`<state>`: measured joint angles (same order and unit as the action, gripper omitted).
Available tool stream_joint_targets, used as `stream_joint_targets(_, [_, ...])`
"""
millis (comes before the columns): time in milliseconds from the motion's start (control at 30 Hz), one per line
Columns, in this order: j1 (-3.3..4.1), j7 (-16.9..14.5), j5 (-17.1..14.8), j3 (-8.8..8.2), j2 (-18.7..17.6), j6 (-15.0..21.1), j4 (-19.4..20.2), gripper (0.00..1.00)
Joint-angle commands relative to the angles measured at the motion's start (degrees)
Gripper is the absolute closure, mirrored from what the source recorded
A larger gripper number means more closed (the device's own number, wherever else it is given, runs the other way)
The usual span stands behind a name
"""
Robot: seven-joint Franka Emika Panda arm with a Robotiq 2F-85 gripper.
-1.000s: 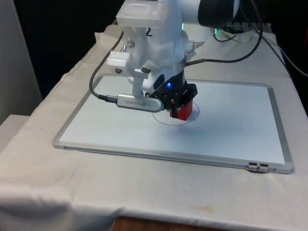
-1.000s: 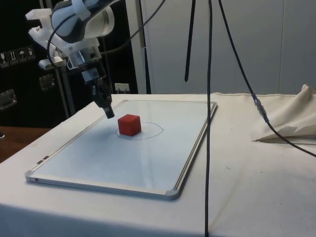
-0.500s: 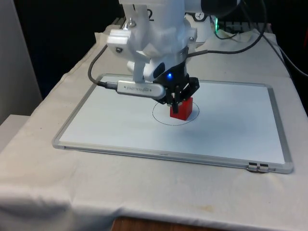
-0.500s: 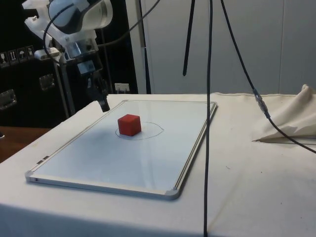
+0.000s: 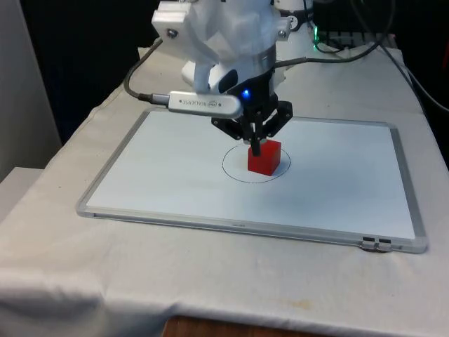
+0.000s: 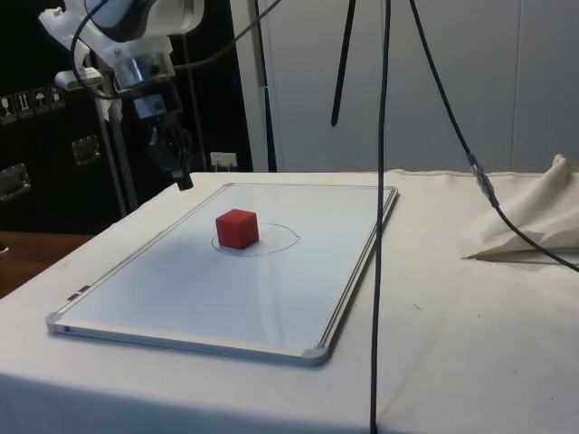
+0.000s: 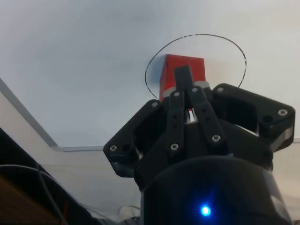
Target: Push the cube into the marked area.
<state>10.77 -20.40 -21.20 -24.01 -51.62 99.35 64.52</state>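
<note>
The white arm is reaching down from the table's far end, its wrist bent so the black tool point(image 5: 256, 146) is pointing at the whiteboard point(image 5: 168, 184) from above. In the side view the tool point(image 6: 184, 183) is hanging clear of the board, above it and apart from the cube. The two fingers point(image 7: 183, 77) are pressing together, holding nothing. The red cube point(image 5: 264, 156) is sitting on the whiteboard inside the drawn circle point(image 5: 235, 173), toward the circle's near right side, near the board's middle. No writing is showing legibly on the cube or board.
</note>
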Motion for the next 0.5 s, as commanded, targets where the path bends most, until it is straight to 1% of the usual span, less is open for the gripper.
stream_joint_targets(0, [0.23, 1.09, 0.11, -0.34, 0.34, 0.17, 0.0, 1.0])
stream_joint_targets(233, [0.57, 3.9, 0.06, -0.8, 1.38, 0.06, -0.29, 1.0])
stream_joint_targets(267, [0.4, 3.27, 0.0, -0.57, 1.09, 0.0, -0.34, 1.0])
stream_joint_targets(333, [0.63, 4.81, 0.0, -0.8, 1.83, 0.11, -0.34, 1.0])
stream_joint_targets(467, [0.74, 5.9, -0.06, -0.74, 2.81, 0.34, -0.23, 1.0])
